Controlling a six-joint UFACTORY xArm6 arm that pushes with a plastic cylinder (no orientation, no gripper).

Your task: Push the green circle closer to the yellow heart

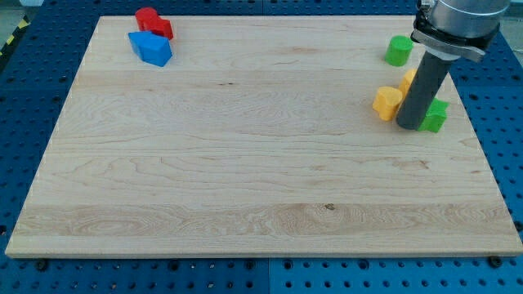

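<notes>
**Q:** Locating the task's objects first: where do they lie?

**A:** The green circle, a short round green block (399,51), sits near the upper right corner of the pale wooden board (245,163). The yellow heart-shaped block (386,103) lies below it, toward the view's bottom and slightly to the view's left. The two are apart, with bare wood between them.

**Q:** Where does the arm stand?

**A:** The dark grey rod (423,90) descends from the view's top right. The rod's lower end, the tip (409,126), meets the board just to the view's right of the yellow heart, close beside it; whether it touches the heart cannot be told. The tip is well below the green circle and not in contact with it. The arm carries no gripper, so no jaws are to be reported as apart or together.

**Q:** What else surrounds the rod?

**A:** A second yellow block (408,82), its shape hidden, shows at the rod's left edge above the heart. A second green block (435,116), also partly hidden, protrudes at the rod's right side near the tip.

**Q:** And elsewhere?

**A:** At the upper left, a red block (152,22) of irregular shape touches a blue block (150,48) just below it. A blue perforated table (33,98) surrounds the board.
</notes>
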